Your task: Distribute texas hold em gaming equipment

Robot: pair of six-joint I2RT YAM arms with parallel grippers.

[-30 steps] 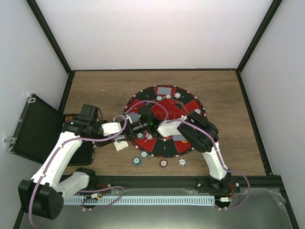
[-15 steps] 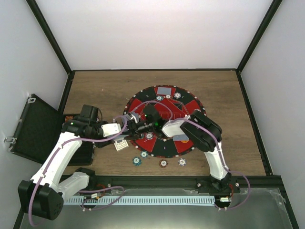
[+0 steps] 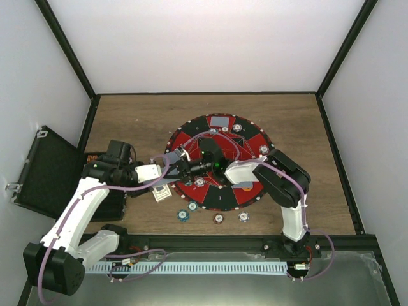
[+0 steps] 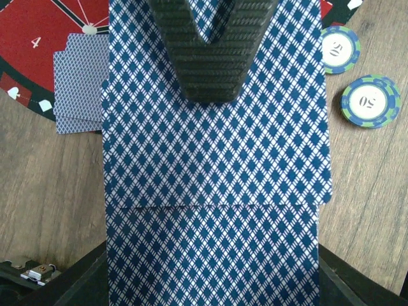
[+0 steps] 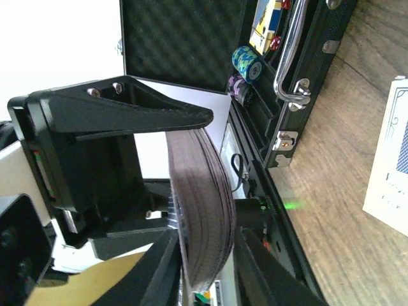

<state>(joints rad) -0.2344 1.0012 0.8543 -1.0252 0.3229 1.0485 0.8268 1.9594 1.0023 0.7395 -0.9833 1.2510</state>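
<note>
Just off the left rim of the round red-and-black mat [image 3: 220,199], a deck of blue-diamond-backed playing cards [image 4: 217,159] is held flat in the left gripper [image 4: 210,83], which holds it by its two side edges, while the right gripper's ribbed black finger is over the top card. From the mat's side the right gripper [image 5: 207,239] reaches across to the same deck. Its two fingers sit close on either side of the stack's edge, which bows between them, but I cannot tell whether they actually press it. A small fanned pile of cards [image 4: 80,89] lies half on the mat's left rim. Further cards lie on the mat's far wedge [image 3: 220,121] and on its near right wedge [image 3: 241,185]. Single chips rest on the mat near its far rim [image 3: 237,127] and near its centre [image 3: 199,182]. On the wooden table [image 3: 127,121], just off the mat's near rim, lie four more striped chips [image 3: 218,218]. Two of them, blue and green and marked 20, show beside the deck [image 4: 370,102]. A white flat piece with a blue-patterned face [image 5: 389,166] lies by the mat's near left rim. Well to the left of the mat stands the open black case [image 3: 48,172], with more chips [image 5: 245,64] stacked inside.
</note>
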